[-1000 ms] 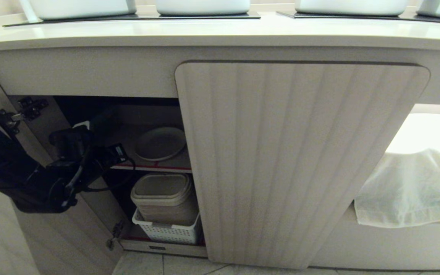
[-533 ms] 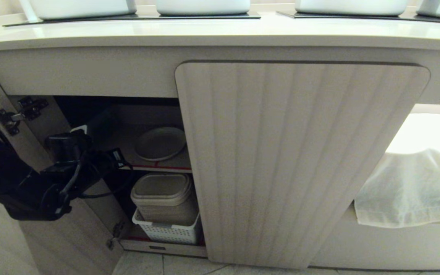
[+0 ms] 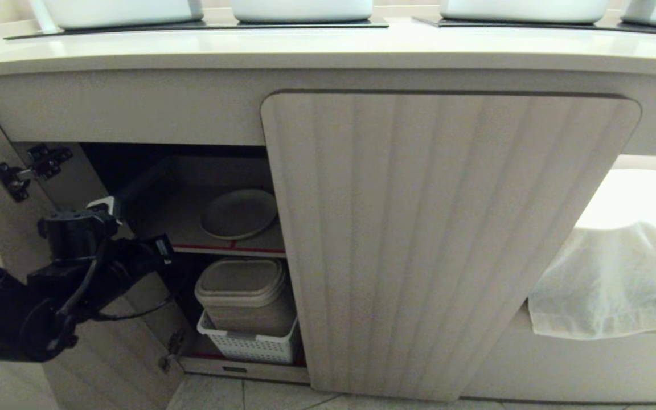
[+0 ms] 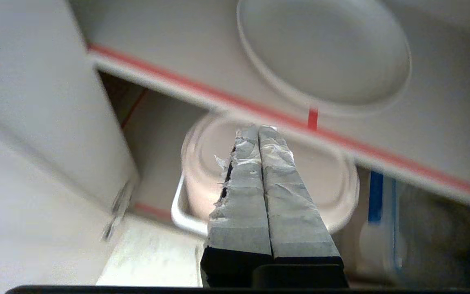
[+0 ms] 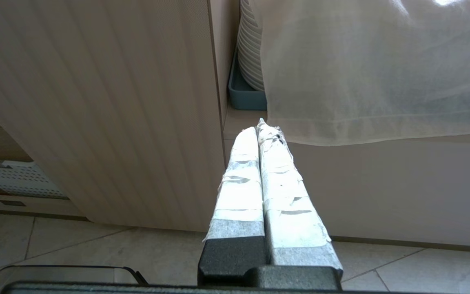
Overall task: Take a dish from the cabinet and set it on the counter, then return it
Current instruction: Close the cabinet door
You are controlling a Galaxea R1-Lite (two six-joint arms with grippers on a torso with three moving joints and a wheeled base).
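Left pincer (image 4: 258, 130), pressed together and holding nothing, hangs in the mouth of the open cabinet (image 3: 447, 239). Beyond and above its tips the dish (image 4: 324, 53) lies flat on the red-edged shelf (image 4: 382, 153). Right pincer (image 5: 261, 124) is likewise pressed together, facing the fluted door.

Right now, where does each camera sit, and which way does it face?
Head view: high, looking down at the fluted beige cabinet; black left arm showing.
Left wrist view: behind the shut left gripper, facing the off-white round plate on the red-edged shelf.
Right wrist view: low, behind the shut right gripper, facing the white cloth.
Head and left wrist views share the plate.
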